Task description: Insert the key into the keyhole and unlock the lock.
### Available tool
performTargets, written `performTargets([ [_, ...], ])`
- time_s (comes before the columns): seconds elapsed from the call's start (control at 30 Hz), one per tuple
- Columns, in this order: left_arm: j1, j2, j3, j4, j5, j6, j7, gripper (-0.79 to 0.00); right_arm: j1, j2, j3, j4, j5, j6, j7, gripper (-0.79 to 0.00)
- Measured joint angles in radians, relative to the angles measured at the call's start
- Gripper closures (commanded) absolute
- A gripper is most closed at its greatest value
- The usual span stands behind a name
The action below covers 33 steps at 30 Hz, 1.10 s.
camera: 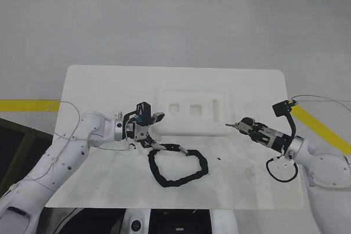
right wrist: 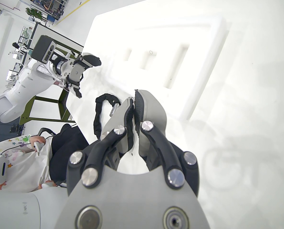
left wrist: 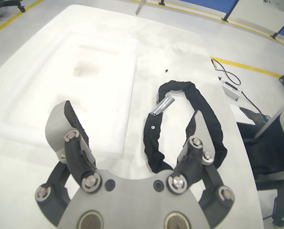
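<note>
- the white table (camera: 93,88) has a white foam tray (camera: 190,126) in the middle with three cut-out pockets; the black fabric-covered chain lock (camera: 203,165) lies in a loop on the table just near of it
- the chain's silver metal end piece (left wrist: 164,103) sits at the loop's far part, near the tray's near edge; we can't make out a keyhole on it from here
- left gripper (left wrist: 131,113) is spread wide, nothing between its fingers (left wrist: 67,117); it's at the left end of the loop, by the tray's near-left corner; one finger overlaps the chain in the left wrist view, but it doesn't touch
- right gripper (right wrist: 134,98) is pressed together and pinching the key (left wrist: 141,1); the blade pokes out past the fingertips toward the left
- the key is up off the table, just right of the tray's right edge, well apart from the lock
- also a tiny dark speck (left wrist: 166,70) on the table, right of the loop
</note>
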Motion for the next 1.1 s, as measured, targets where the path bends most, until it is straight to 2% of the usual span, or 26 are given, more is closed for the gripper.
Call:
performTargets([
  [0.17,-0.074,-0.007,0.112,-0.020,0.037,0.000,-0.032,-0.785,0.000,0.000,0.000,0.000,0.000,0.000,0.000,0.000],
  [0.33,-0.129,-0.017,0.200,-0.042,0.136,0.000,0.051,-0.785,0.000,0.000,0.000,0.000,0.000,0.000,0.000,0.000],
  [0.6,-0.205,-0.042,0.319,-0.002,0.313,0.000,0.164,-0.785,0.000,0.000,0.000,0.000,0.000,0.000,0.000,0.000],
  [1.1,-0.213,-0.046,0.325,0.005,0.331,0.000,0.188,-0.785,0.000,0.000,0.000,0.000,0.000,0.000,0.000,0.000],
])
